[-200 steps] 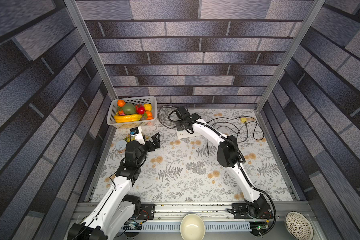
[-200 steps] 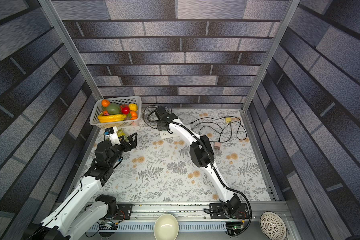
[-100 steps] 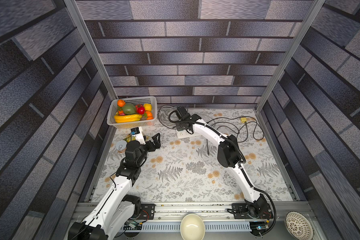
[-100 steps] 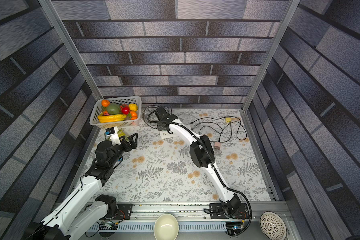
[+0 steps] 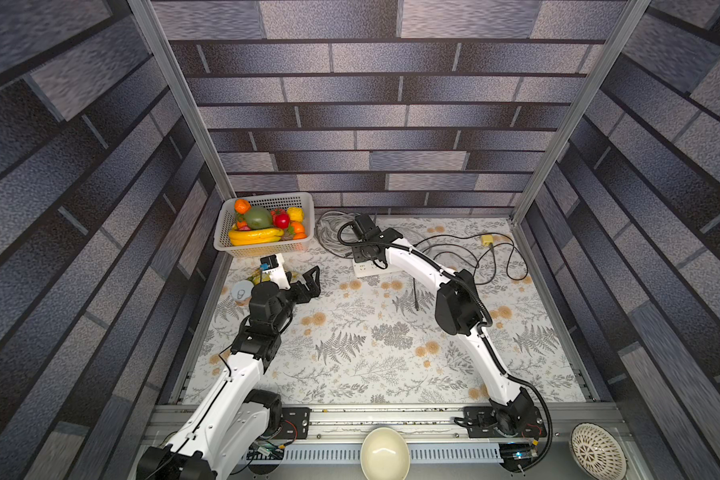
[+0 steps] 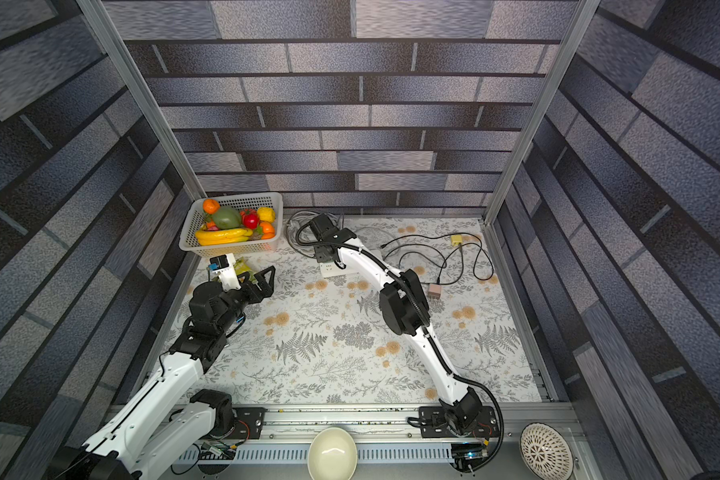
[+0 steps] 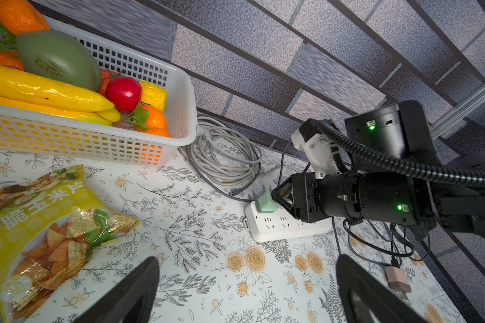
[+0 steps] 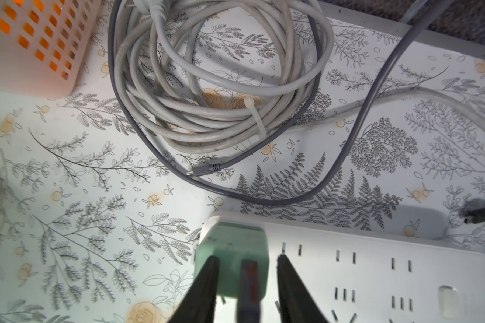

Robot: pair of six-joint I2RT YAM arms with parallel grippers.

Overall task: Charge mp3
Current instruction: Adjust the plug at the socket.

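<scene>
**Mint-green charger sits in the power strip, right jaws parted around its plug**

The green charger (image 8: 230, 243) stands plugged into the end socket of the white power strip (image 8: 375, 265), which lies on the floral tabletop (image 5: 371, 374) near the back wall. A grey USB plug (image 8: 249, 276) is in the charger. The right gripper (image 8: 246, 258) reaches down over it with its jaws partly open. One finger is on each side of the plug, with a visible gap on both sides, so nothing is clamped.

The grey cable (image 8: 361, 117) loops across the tabletop. Its small free connector (image 8: 205, 170) lies loose just beside the coiled white cable (image 8: 207, 84), attached to nothing.

The left gripper (image 7: 248, 258) hovers above the tabletop with its jaws spread wide and empty. It is near a yellow snack bag (image 7: 39, 218) and the white fruit basket (image 7: 95, 142).

A small yellow device (image 5: 486, 239) lies among black cables towards the far right corner, well apart from the strip. It is too small to tell whether it is the mp3.
</scene>
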